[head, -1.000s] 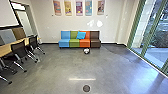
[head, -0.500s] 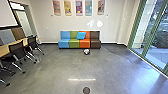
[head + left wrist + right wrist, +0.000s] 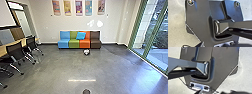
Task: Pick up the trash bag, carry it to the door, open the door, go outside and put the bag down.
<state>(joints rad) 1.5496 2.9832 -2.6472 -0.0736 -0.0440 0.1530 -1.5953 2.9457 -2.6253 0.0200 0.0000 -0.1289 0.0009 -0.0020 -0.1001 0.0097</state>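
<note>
I can't tell whether the left end effector [image 3: 211,45] or right end effector [image 3: 210,92] is open, closed or gripping anything, nor the trash bag's place or look. A black-and-white ball [image 3: 86,52] (rather jaunty) sits near the multicoloured sofa [image 3: 79,43].
</note>
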